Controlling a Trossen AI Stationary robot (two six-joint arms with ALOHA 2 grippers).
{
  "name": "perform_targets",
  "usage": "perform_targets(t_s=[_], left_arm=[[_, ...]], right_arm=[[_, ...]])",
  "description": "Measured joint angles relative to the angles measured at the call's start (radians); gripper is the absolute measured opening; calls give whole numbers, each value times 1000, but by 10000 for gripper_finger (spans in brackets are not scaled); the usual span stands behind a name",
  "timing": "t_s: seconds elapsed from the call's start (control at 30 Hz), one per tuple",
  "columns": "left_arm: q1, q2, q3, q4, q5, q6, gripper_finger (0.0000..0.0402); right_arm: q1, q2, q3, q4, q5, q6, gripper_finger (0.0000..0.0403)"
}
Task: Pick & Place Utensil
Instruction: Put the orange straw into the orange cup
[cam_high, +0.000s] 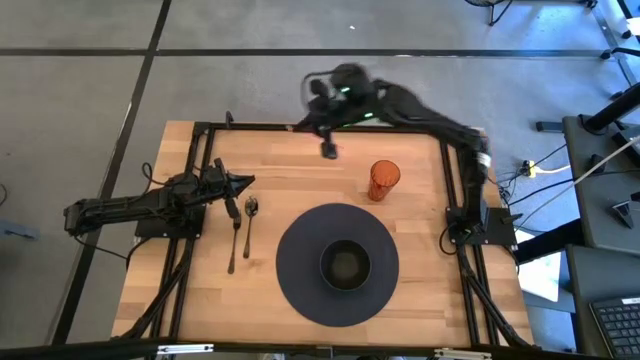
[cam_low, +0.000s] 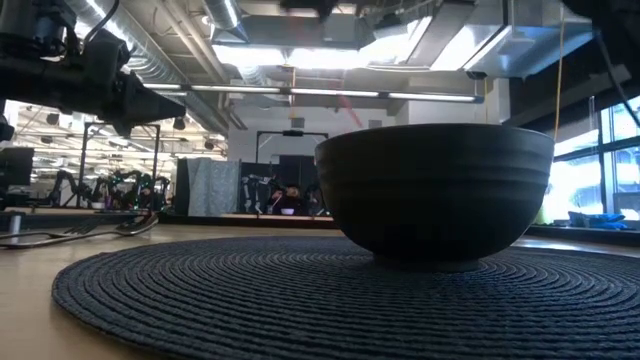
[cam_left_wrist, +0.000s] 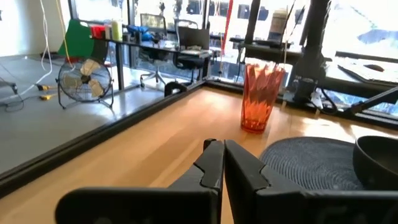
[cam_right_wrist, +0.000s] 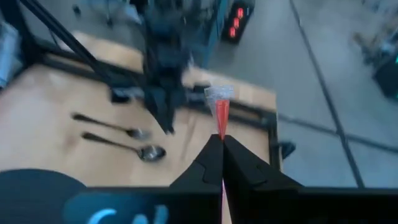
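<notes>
My right gripper (cam_right_wrist: 222, 142) is raised high above the table's far edge and is shut on a thin red utensil (cam_right_wrist: 220, 112) with a pale, see-through end (cam_right_wrist: 219, 94). In the high view that arm is blurred, with its gripper (cam_high: 328, 150) over the far middle of the table. My left gripper (cam_left_wrist: 222, 163) is shut on nothing and points level at the table's left side (cam_high: 240, 183). A fork (cam_high: 233, 238) and a spoon (cam_high: 250, 222) lie flat on the wood just near of it. My right gripper pinches the utensil's red shaft (cam_right_wrist: 221, 129) between its two fingers. The utensil runs along the fingers and sticks out past their tips, pale end foremost. It is lifted clear of the table. How far back it reaches between the fingers is hidden by the fingers.
A dark round woven mat (cam_high: 300, 270) lies at the table's near middle with a dark bowl (cam_high: 345, 265) on it. The bowl looms large in the low view (cam_low: 435, 190). An orange ribbed cup (cam_high: 383, 180) stands upright beyond the mat. Bare wood lies along the far edge.
</notes>
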Motion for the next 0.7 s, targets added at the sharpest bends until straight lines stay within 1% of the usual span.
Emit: perform_targets(t_s=[0.2,0.3,0.4,0.47,0.57,0.7], left_arm=[[0,0,0,-27,-2,0,4],[0,0,0,-27,-4,-12,5],[0,0,0,-27,-5,-18,8],[0,0,0,-27,-5,-18,8],[0,0,0,-27,-5,-18,5],[0,0,0,-27,-6,-17,3]], right_arm=[[1,-217,-7,-14,-59,18,1],[1,-328,-87,18,-86,60,1],[1,-449,-252,113,-85,125,0],[-5,-538,-392,192,-83,171,0],[-22,-684,-625,302,-82,195,0],[-53,-862,-972,584,-70,278,0]])
